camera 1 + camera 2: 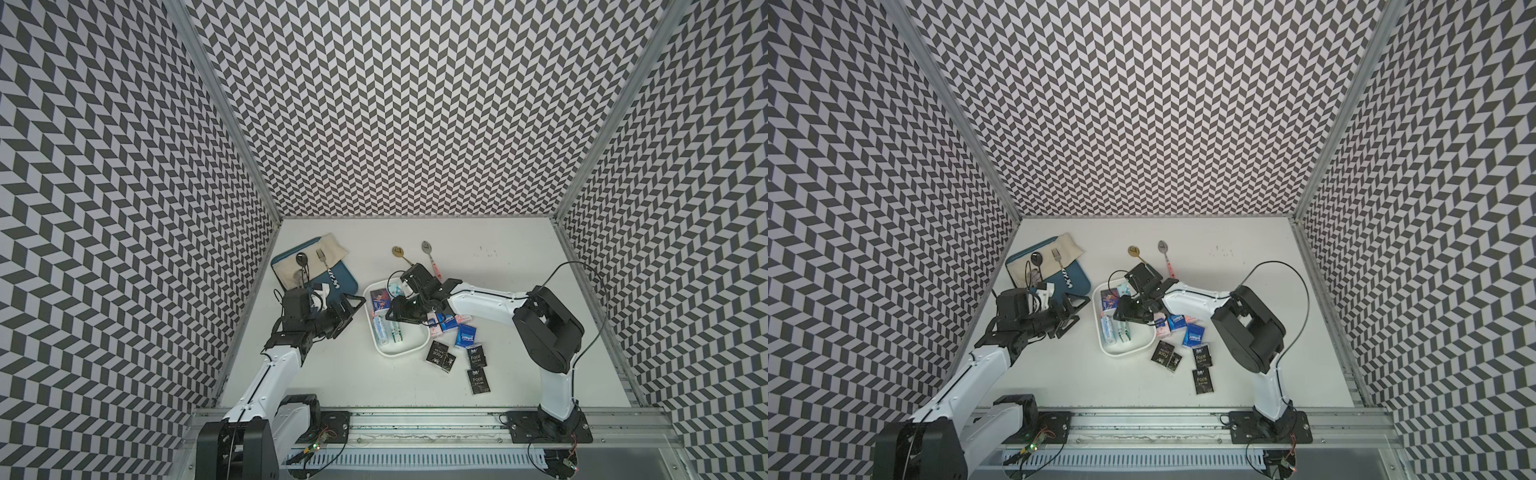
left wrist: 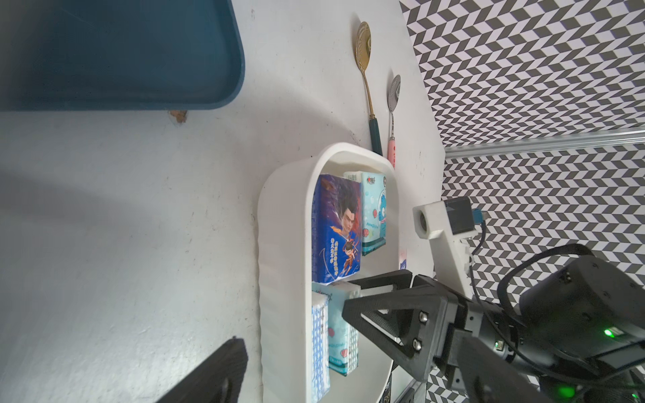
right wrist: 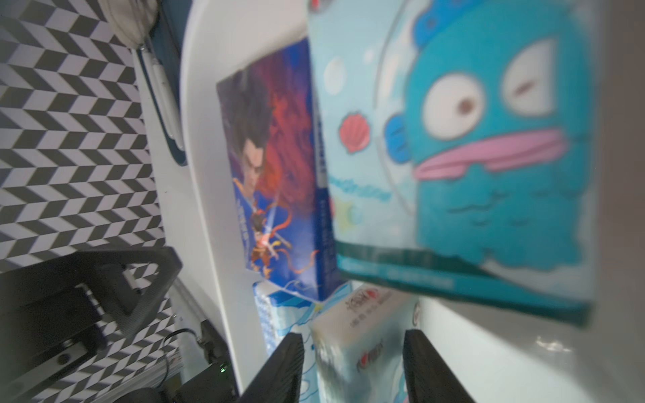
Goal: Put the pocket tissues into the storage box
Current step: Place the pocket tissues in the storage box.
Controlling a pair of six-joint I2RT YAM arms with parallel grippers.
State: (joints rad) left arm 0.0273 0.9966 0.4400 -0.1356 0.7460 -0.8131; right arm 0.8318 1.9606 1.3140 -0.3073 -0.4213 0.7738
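Releasing now: your right gripper point(image 3: 352, 335) half-open astride pale packet point(image 3: 359, 314), seemingly let go (blurred), inside white box point(image 2: 282, 226), lower middle of right wrist view. Lift straight up, clear of blue packet point(image 3: 279, 174).

My white table point(image 1: 519, 270) carries the box point(image 1: 399, 354) under my right fingers point(image 3: 279, 373), loose tissue packets point(image 1: 466, 334) just to the right of them, two spoons point(image 1: 398, 252) off to one side, and a blue tray point(image 1: 347, 286) near my left fingers point(image 2: 216, 377).

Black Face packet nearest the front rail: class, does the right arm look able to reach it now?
Probably yes: the black Face packet lies flat on the table, uncovered, on that arm's side.
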